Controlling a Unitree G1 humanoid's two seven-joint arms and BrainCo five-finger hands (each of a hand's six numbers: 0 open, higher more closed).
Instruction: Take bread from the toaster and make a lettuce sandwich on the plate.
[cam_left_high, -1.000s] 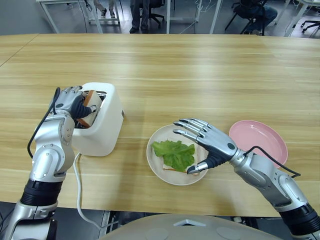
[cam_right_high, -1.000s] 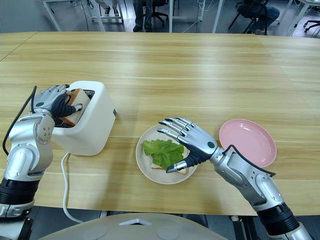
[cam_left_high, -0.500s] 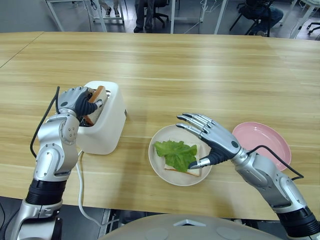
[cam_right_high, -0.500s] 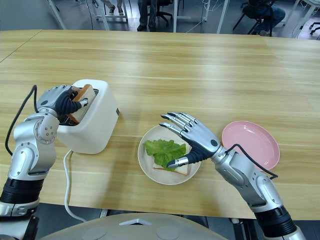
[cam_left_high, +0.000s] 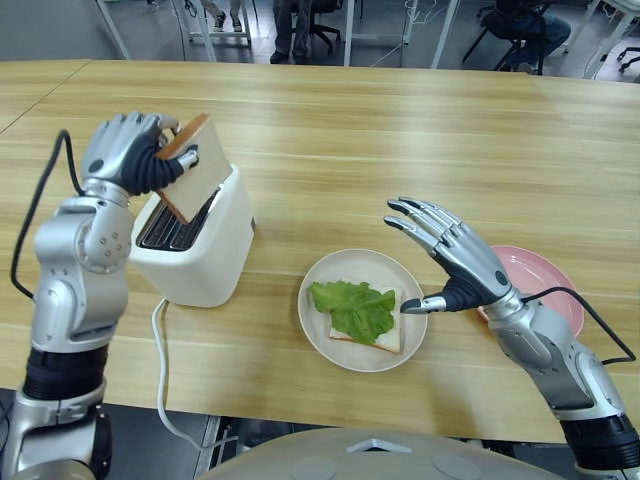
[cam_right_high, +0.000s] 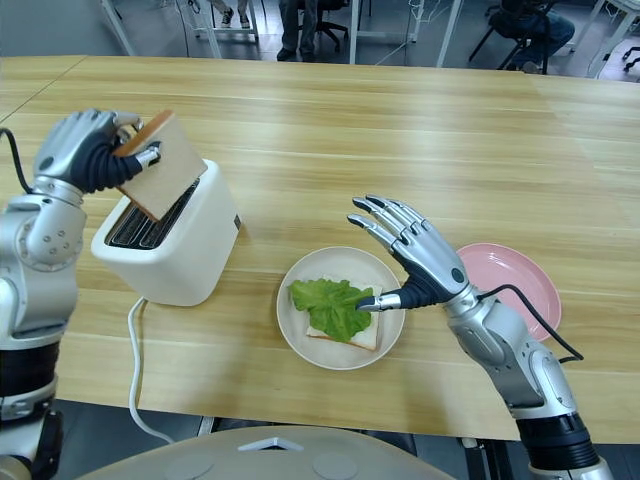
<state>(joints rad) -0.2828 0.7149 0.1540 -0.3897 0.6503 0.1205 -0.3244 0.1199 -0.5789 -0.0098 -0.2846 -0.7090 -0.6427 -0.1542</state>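
Pinching a tan, square slice of toasted bread (cam_left_high: 200, 158) in the curled left hand (cam_left_high: 128, 155), tilted just above the slots of the white plastic toaster (cam_left_high: 200, 250) on the pale wooden table (cam_left_high: 400, 130). Appears nearly done: bottom slice (cam_left_high: 388, 336) and ruffled green lettuce leaf (cam_left_high: 352, 306) already lying on the round cream plate (cam_left_high: 362, 262); leaves topping the lettuce. Hovering by that plate's right rim, right hand (cam_left_high: 462, 262) spread, holding nothing, near a pink plate (cam_left_high: 548, 290). Cannot tell whether the held slice's lower corner touches the toaster.
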